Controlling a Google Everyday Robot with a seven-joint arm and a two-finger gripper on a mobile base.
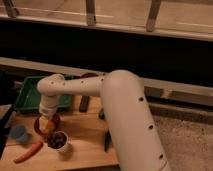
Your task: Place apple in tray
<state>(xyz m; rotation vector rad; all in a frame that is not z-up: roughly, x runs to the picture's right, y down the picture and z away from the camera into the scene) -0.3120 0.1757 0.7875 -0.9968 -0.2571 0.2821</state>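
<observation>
Item 1, far left: a small blue cup (19,132) is standing on the wooden worktop (85,147). A long orange carrot (29,151) is lying in front of it on a diagonal. Neither is forming part of the job.

Item 2, rear left: the green tray (26,97) is sitting at the back edge of the worktop, partly masked by the arm. It is serving as the destination, and nothing is visibly lying in the part on show.

Item 3: the apple (46,126) is sitting in the round reddish-orange bowl (37,127), just in front of the tray and outside it. The claw (48,118) is slanting down at the apple and appears to be touching it. That posture is suggesting a top-down pick. Whether the claw is apart or clamped, I cannot tell.

Item 4: the apple is reading as round, so it is offering no long axis. Its stem end is not making itself visible.

Item 5: a cup of dark fruit (59,141) is standing just right of the bowl, close enough to be crowding any lift.

Item 6, right: the white arm (125,115) is reaching leftwards across the worktop.
</observation>
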